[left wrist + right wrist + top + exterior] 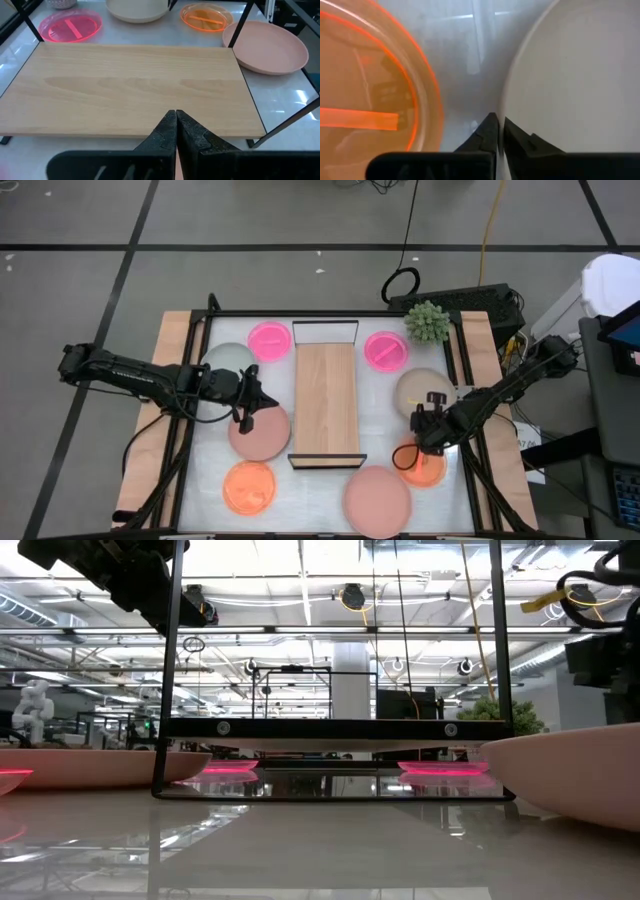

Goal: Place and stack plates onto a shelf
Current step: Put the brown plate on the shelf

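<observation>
High view shows you the shelf [326,402] bare, all eight plates on the tabletop [325,490]; stacking is all ahead. Your right tool [425,432] sits clenched, holding the rim of the beige plate [423,390]; left tool [243,420] clenched, empty

No text, label, brand, number or sign can be read in any of the views, except a small white label by the right arm in the high view, which seems to read "A7".
</observation>
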Available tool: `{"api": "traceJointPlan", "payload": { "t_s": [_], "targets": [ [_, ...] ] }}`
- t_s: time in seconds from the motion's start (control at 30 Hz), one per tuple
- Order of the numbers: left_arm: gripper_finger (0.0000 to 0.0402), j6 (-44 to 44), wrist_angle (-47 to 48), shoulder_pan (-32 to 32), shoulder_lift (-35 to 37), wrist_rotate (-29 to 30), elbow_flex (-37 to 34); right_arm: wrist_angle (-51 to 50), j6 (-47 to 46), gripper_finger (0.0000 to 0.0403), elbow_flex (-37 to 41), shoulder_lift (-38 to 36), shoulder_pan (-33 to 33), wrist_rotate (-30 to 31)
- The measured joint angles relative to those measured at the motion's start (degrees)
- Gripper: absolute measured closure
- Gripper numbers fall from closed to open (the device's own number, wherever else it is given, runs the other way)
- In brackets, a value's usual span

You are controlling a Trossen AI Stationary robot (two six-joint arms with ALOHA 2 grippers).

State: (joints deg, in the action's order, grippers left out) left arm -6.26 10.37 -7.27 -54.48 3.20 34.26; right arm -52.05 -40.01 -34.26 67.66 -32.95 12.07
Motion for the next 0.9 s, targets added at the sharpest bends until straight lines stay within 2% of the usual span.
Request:
{"api": "traceJointPlan", "payload": {
  "t_s": [0.4,0.6,0.9],
  "targets": [
    [0.0398,0.1,-1.3,0.0,0.0,0.0,0.0,-3.2,6.9,0.0402,-8.8,0.0,0.0,1.4],
    [0.0398,0.1,-1.6,0.0,0.0,0.0,0.0,-7.0,11.0,0.0402,-15.2,0.0,0.6,4.5],
    [0.0398,-0.2,-1.8,0.0,0.0,3.2,0.0,-12.6,24.4,0.0402,-26.5,3.8,2.6,6.2]
  ]
}}
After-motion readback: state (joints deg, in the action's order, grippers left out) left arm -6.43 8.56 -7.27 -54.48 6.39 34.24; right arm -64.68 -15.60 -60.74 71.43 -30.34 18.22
